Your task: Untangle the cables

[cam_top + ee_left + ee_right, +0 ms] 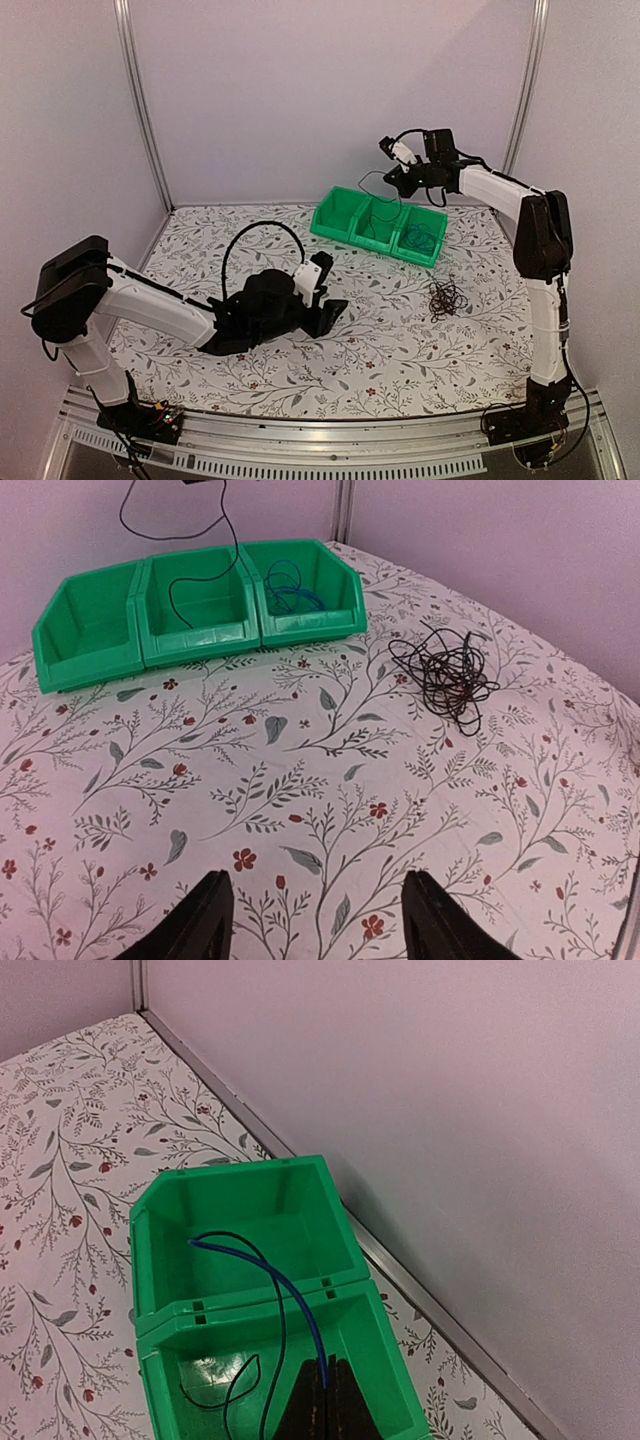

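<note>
r claw [323, 1368] pinching dark cable [275, 1275] over mid bin [200, 640]; l claw [315, 920] open.

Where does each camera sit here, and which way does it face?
Top external: fixed above and behind the arm bases, looking down across the floral-print table; left arm and right arm show.
Left wrist: low over the table, facing the green three-compartment plastic bin and tangled dark brown wire bundle; open left tool at bottom.
Right wrist: above the bin, looking down into it; shut right tool pinches a thin dark cable.
Shared: all three show the bin; top and left wrist, the bundle.
</note>
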